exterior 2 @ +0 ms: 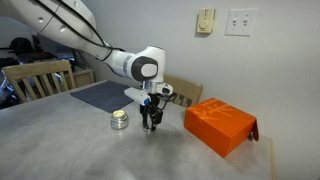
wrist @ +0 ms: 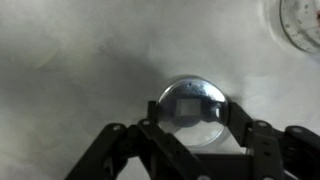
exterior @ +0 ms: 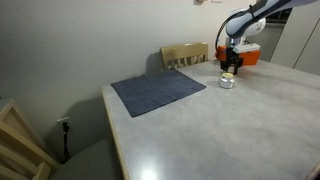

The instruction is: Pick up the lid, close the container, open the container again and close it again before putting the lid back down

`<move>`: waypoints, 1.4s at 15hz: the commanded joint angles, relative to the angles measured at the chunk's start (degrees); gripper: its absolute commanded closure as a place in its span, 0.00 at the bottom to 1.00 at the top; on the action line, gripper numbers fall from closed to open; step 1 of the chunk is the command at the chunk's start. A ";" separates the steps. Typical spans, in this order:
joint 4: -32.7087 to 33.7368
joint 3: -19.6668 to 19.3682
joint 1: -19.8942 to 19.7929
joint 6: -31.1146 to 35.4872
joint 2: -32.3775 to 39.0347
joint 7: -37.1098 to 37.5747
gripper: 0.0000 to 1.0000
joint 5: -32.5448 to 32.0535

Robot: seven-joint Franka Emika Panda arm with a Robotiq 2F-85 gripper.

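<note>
In an exterior view the gripper (exterior: 231,68) hangs low just behind the container (exterior: 227,81). In an exterior view it sits just beside the container (exterior 2: 120,120), nearly touching down. The wrist view shows the lid (wrist: 192,108) lying flat near the container, jaws still open on either side; I have yet to pinch its thin rim.

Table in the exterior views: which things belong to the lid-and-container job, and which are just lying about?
Part of the job:
- lid
- container
- pincer, down around the lid

Just lying about:
- orange box
- dark mat
- chair
</note>
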 commanded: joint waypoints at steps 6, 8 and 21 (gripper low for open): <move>-0.34 -0.24 0.63 -1.86 -1.45 -0.75 0.56 -1.17; -3.08 -0.59 1.82 -0.05 -3.66 -0.23 0.56 -2.25; -19.74 0.06 9.79 1.40 -17.15 2.36 0.56 -9.74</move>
